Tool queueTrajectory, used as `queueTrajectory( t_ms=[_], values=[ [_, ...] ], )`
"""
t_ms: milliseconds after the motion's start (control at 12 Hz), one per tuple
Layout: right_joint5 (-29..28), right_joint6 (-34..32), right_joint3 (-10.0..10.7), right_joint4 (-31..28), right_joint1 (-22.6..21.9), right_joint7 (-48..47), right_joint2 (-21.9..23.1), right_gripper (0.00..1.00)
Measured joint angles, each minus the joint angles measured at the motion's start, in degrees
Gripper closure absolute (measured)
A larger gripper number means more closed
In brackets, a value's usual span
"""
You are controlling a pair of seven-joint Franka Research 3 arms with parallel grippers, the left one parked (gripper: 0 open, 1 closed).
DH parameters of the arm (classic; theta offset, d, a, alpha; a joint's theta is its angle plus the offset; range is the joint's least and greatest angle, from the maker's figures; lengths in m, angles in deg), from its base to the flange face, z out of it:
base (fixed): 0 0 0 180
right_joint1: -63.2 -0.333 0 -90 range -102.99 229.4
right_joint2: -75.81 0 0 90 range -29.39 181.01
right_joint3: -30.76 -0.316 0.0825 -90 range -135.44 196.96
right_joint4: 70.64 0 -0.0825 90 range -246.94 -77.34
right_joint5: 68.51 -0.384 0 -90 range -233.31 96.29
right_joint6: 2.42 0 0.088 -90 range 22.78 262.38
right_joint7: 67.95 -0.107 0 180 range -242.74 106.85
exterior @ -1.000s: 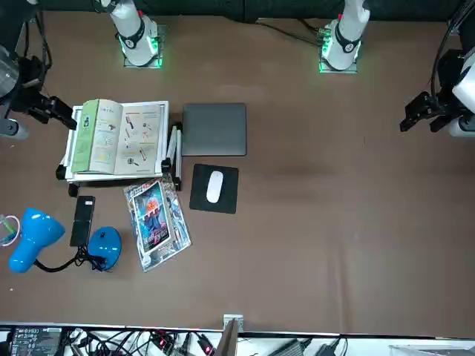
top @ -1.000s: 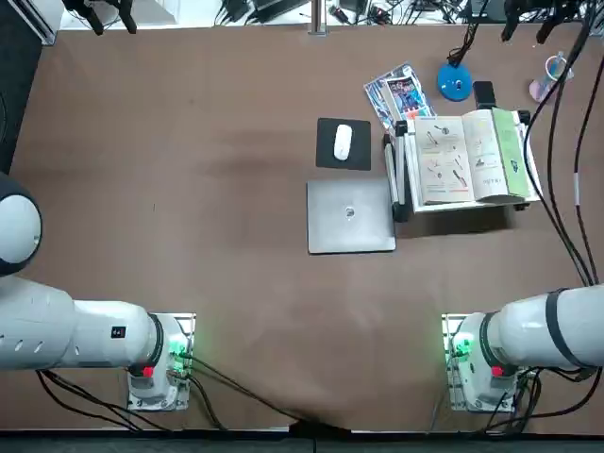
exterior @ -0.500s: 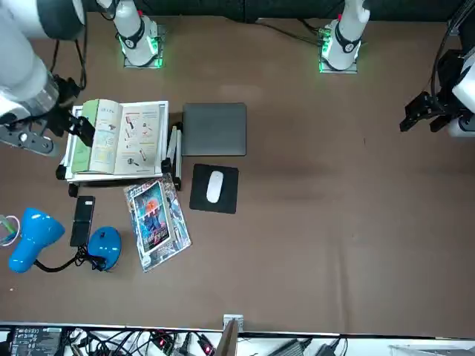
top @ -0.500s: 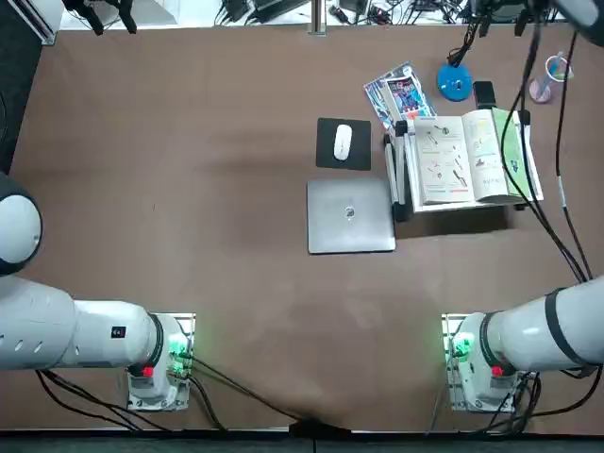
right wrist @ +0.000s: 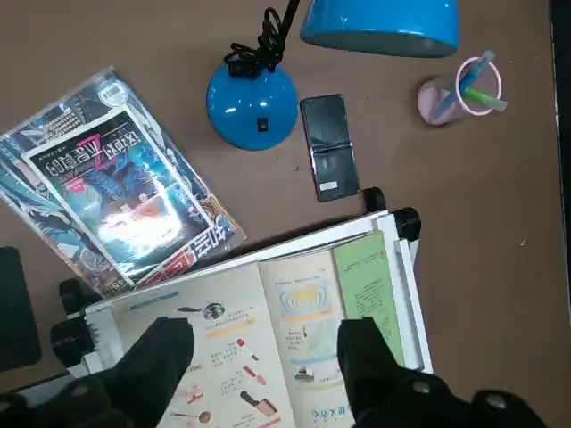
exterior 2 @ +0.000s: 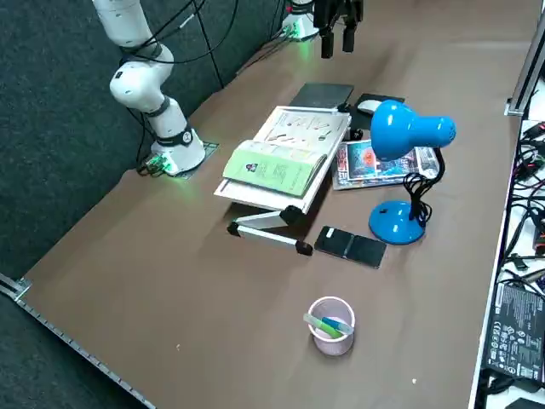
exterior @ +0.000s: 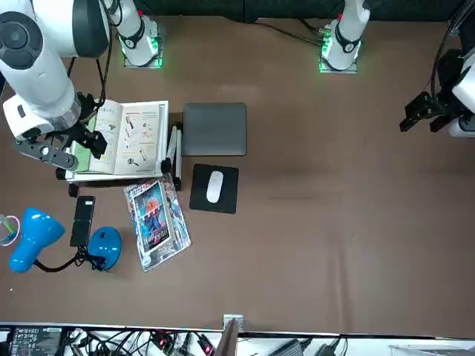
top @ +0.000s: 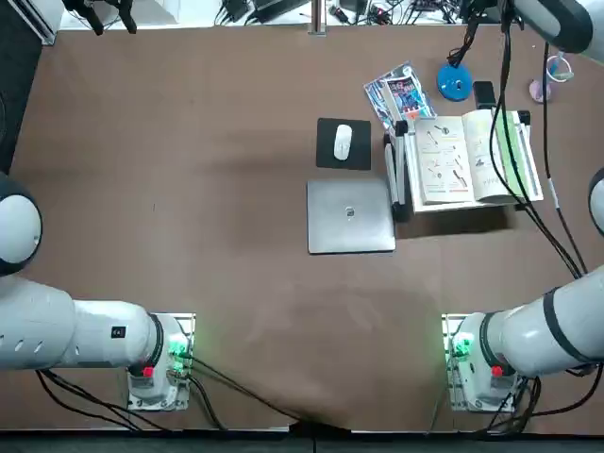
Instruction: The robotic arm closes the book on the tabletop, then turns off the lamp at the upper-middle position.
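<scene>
Right wrist view: from where I stand, the right gripper (right wrist: 268, 361) is poised over the book (right wrist: 223, 334), its two fingers well apart with pages showing between them; I can't make out any contact. The book lies open on a white stand (exterior 2: 285, 201), towards the far right of the tabletop (top: 236, 283) as the robot faces it. A green page or flap (right wrist: 370, 285) lies flat along one side.

So neither half of the job is done, by my reckoning. Closing the book comes first and looks to be only at the approach; folding one side over is what's left there. The lamp (exterior 2: 409, 132) stands beyond the stand, untouched. I see no glow from it, but I can't say for certain whether it is on or off, so switching it off still has to be counted.

Counting up: one book, one stand, one lamp with one round blue base (right wrist: 252, 107). Around them I count one closed laptop (top: 350, 216), one white mouse (top: 343, 142) on one dark mat (top: 327, 159), one flat black phone-like thing (right wrist: 330, 147) and one pink-rimmed cup (exterior 2: 332, 342) holding two pens, a green and a blue. Glossy printed matter (right wrist: 125, 196) lies beside the stand, seemingly one packet.
</scene>
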Motion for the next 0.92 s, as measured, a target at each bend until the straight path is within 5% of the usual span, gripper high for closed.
queueTrajectory(
  t_ms=[500, 917],
  values=[
    [-1.1, -0.6, 1.0, 0.9, 1.3, 0.4, 1.7, 0.0],
    [-12.9, -3.8, 1.8, 0.9, 12.7, 15.0, 5.2, 0.0]
  ],
)
